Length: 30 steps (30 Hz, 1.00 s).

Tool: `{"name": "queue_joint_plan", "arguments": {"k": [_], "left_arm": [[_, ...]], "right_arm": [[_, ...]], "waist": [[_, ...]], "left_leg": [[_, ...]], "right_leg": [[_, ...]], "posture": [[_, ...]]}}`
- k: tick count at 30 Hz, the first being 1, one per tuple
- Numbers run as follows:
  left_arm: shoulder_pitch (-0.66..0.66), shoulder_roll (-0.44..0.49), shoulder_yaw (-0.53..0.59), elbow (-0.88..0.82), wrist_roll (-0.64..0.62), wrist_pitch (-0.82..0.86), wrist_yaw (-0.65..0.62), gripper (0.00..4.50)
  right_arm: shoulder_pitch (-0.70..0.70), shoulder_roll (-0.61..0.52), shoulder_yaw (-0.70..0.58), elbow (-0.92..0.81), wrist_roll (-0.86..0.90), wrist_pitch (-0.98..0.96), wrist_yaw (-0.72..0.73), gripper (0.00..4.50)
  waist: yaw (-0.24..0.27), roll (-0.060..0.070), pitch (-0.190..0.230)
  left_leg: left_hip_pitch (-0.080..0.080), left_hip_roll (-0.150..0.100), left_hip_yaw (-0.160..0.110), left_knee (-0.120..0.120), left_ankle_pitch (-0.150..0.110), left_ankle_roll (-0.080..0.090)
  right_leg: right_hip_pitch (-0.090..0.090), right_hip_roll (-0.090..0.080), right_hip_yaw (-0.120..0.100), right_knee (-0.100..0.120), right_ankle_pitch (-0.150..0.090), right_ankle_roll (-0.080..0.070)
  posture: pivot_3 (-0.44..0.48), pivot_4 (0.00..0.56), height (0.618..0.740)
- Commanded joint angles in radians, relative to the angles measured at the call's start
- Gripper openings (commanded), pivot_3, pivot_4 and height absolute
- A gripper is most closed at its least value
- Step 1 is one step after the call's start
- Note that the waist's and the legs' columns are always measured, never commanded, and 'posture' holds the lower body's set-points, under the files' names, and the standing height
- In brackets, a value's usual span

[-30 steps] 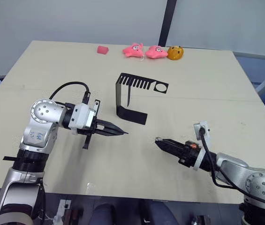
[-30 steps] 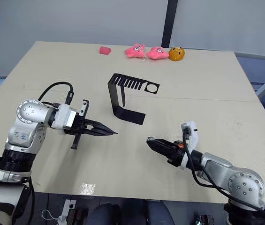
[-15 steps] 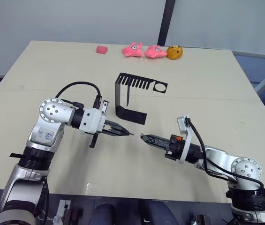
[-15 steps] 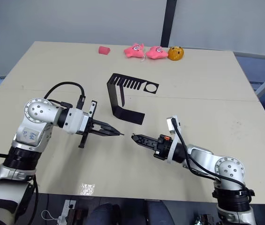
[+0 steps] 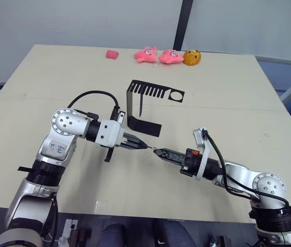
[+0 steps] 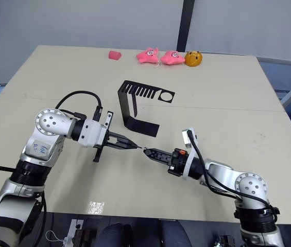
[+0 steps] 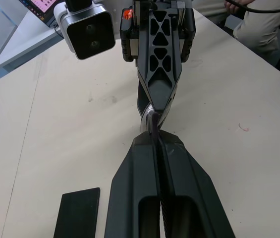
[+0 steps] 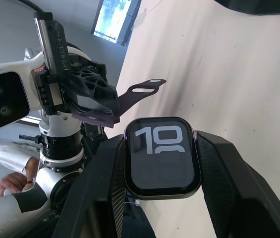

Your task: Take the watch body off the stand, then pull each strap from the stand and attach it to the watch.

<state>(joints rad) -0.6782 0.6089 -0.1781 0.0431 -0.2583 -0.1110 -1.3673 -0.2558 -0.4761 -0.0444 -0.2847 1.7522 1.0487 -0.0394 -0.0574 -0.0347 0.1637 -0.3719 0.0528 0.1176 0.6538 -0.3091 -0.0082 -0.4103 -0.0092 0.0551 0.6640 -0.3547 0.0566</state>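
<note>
The small rounded-square watch body [image 8: 162, 156] with black screen is off the thin black metal stand [image 5: 144, 107], pinched between the right gripper [image 5: 157, 151] fingers. The left gripper [image 5: 143, 147], pressed together on a narrow dark flexible strap [image 8: 130, 98], brings its end to the watch. One strap hangs on the stand (second one, I judge), so both attachments remain.

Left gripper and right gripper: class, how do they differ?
The left gripper is shut on a thin dark strap; the right gripper is shut on the watch body. The left gripper points toward the robot's right, the right gripper toward its left. Both are over the table, tips nearly touching.
</note>
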Motion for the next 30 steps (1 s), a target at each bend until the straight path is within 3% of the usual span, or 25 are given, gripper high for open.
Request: {"name": "queue_joint_plan", "arguments": {"k": [1,30], "left_arm": [[-0.017,-0.001,-0.002,-0.015,0.003,-0.008,0.006,0.0],[-0.002,-0.003,-0.018,-0.008,0.024,-0.015,0.013,0.0]], "right_arm": [[0.005,-0.01,0.005,-0.039,0.034,-0.017,-0.009,1.6],[0.018,-0.024,0.035,-0.049,0.04,-0.053,-0.015,1.6]], "waist": [[0.0,0.0,0.0],[0.001,0.0,0.0]], "left_leg": [[0.0,0.0,0.0,0.0,0.0,0.0],[0.0,0.0,0.0,0.0,0.0,0.0]], "right_leg": [[0.0,0.0,0.0,0.0,0.0,0.0],[0.0,0.0,0.0,0.0,0.0,0.0]], "posture": [[0.0,0.15,0.74],[0.0,0.15,0.74]]}}
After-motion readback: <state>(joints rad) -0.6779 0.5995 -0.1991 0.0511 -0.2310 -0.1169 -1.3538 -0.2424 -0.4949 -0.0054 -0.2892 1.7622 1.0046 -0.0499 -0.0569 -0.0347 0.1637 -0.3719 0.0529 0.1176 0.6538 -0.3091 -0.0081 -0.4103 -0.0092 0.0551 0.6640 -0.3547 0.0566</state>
